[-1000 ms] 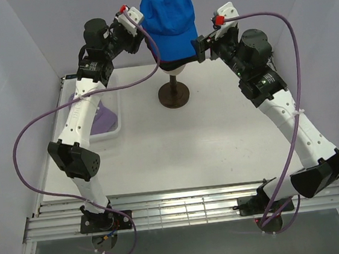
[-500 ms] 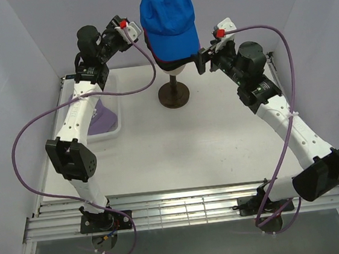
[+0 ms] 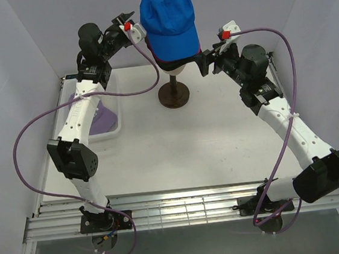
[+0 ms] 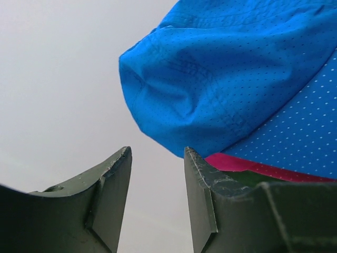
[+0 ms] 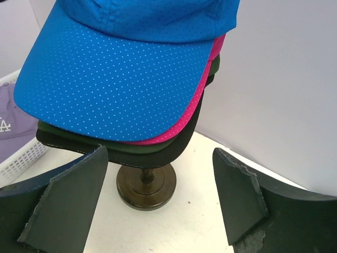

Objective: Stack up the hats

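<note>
The bright blue hat (image 3: 168, 18) sits on top of a stack on the mannequin head. In the right wrist view its dotted brim (image 5: 116, 79) lies over the magenta hat (image 5: 199, 105), the dark green hat (image 5: 147, 148) and the black hat (image 5: 185, 138). My left gripper (image 3: 129, 23) is open and empty, just left of the blue crown (image 4: 221, 79); its gap (image 4: 158, 158) holds nothing. My right gripper (image 3: 203, 63) is open and empty, just right of the brims (image 5: 159, 154). The lavender hat (image 3: 104, 118) lies in the white basket.
The brown stand (image 3: 174, 95) holds the head at the table's back middle; it also shows in the right wrist view (image 5: 146, 187). The white basket (image 3: 114, 131) stands at back left, with its edge in the right wrist view (image 5: 21, 158). White walls enclose the table.
My left gripper has risen slightly and turned, staying beside the blue hat. My right arm has shifted slightly, its gripper staying beside the brims. The hat stack has not moved.
</note>
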Robot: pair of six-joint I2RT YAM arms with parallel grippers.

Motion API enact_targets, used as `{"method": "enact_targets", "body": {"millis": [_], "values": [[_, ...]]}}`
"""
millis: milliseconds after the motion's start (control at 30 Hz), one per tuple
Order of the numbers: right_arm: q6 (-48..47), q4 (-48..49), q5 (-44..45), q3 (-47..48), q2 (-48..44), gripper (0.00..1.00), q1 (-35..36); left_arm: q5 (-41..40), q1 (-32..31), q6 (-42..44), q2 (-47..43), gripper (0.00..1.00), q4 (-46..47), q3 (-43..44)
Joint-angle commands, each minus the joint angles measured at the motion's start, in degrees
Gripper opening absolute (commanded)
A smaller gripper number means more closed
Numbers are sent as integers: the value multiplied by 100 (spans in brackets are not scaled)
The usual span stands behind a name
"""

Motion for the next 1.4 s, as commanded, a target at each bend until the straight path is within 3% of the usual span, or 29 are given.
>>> {"method": "enact_targets", "body": {"millis": [0,233,400,833,1067,1167,1200,1367], "values": [[133,346,-127,27,-191,85,-51,137,-42,145,105,54,-84,187],[71,284,-162,-35,-349,85,-139,-12,-51,408,105,54,-75,-24],[80,275,-268,-114,-411,85,-165,119,-42,83,210,53,-128,257],[159,284,-338,-132,-367,85,-218,58,-113,188,386,50,-110,380],[255,345,-417,-167,-341,85,-227,181,-157,338,500,31,-426,477],[370,363,-531,-123,-271,84,-227,181,-165,338,492,4,-470,459],[431,380,-540,-123,-253,84,-227,146,-165,338,474,0,-479,425],[773,547,-637,-88,-148,82,-227,-21,-165,303,395,0,-567,275]]}}
